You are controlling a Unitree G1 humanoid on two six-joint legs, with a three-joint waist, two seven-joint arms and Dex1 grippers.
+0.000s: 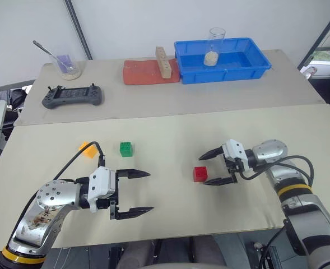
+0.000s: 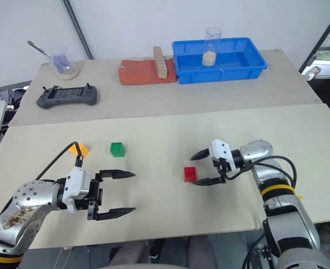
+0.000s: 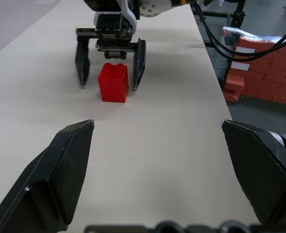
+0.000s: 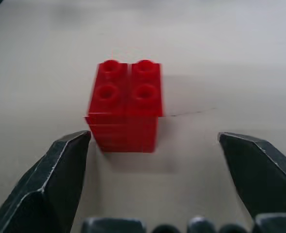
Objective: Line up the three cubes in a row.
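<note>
Studded plastic cubes on a matte beige surface

Glossy red cube, four round studs, stands free between the wide-spread right end effector; left end effector gapes, empty.

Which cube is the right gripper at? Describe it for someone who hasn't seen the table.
On the near beige table, look to the robot's right side. The red cube sits just off the open right gripper; the green cube and yellow-orange cube lie far left.
</note>
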